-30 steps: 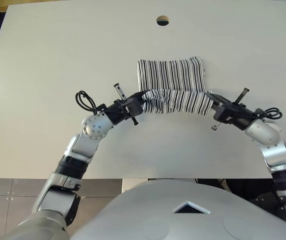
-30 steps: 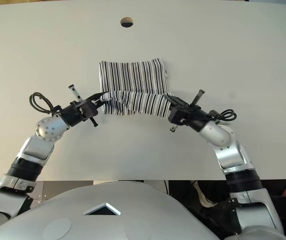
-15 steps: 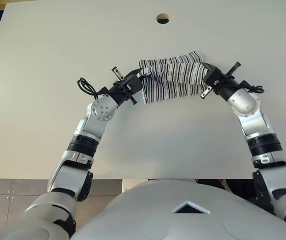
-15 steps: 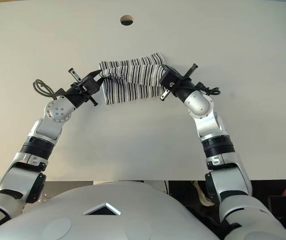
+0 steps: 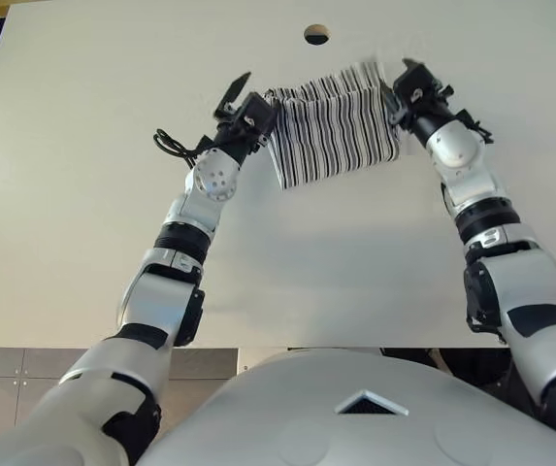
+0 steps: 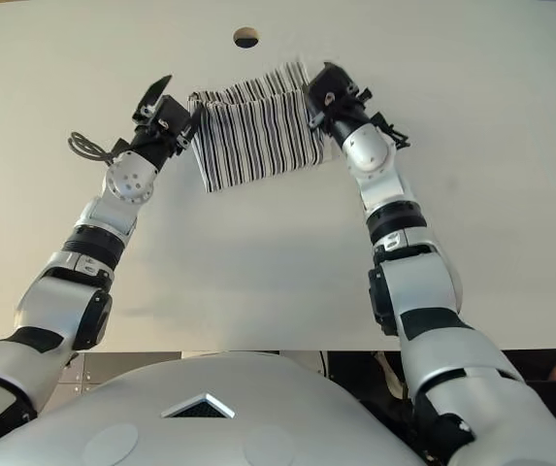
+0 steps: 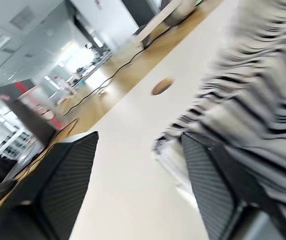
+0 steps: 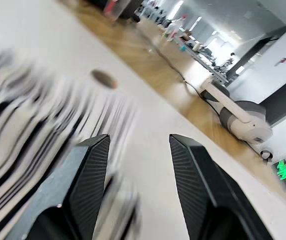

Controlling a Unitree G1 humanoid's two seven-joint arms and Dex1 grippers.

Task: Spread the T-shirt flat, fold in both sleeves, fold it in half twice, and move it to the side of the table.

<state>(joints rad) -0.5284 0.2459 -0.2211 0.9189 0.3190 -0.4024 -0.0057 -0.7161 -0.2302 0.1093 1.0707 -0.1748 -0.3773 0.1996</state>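
The black-and-white striped T-shirt (image 5: 331, 131) lies as a folded, slightly skewed rectangle on the white table (image 5: 113, 175), just short of the round cable hole (image 5: 315, 36). My left gripper (image 5: 246, 100) is at the shirt's far left corner. Its fingers stand open, with bare table between them in the left wrist view (image 7: 139, 145) and striped cloth (image 7: 252, 100) beside one finger. My right gripper (image 5: 400, 82) is at the far right corner, also open (image 8: 139, 140), with the cloth (image 8: 28, 120) off to one side.
The cable hole (image 7: 161, 85) sits just beyond the shirt, also in the right wrist view as the hole (image 8: 103, 78). Wide bare tabletop lies left, right and in front of the shirt. The table's near edge (image 5: 307, 345) runs in front of my arms.
Both grippers carried the shirt's near edge up and over to the far edge, folding it in half. They held the cloth earlier; now both are open and the cloth lies down.
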